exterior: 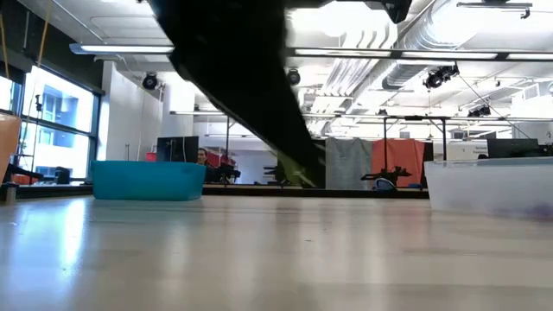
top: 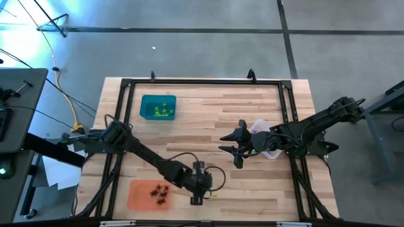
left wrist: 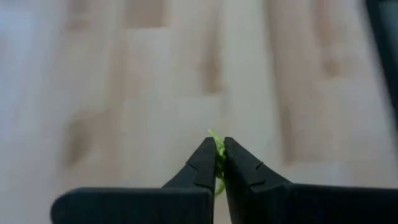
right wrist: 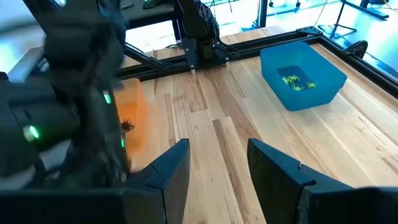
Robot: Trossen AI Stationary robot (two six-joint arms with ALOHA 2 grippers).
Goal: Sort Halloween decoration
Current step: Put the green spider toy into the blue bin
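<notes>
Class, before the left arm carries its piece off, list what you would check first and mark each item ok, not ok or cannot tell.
1. Left gripper shut on a yellow-green piece: ok.
2. Piece gripped firmly enough: cannot tell; only a sliver shows between the fingers.
3. Teal tray already holds yellow-green pieces: ok.
4. Orange tray holds only black pieces: ok.
5. Right gripper, open, hovers mid-table away from the teal tray: ok.
6. More loose pieces on the table: cannot tell.
</notes>
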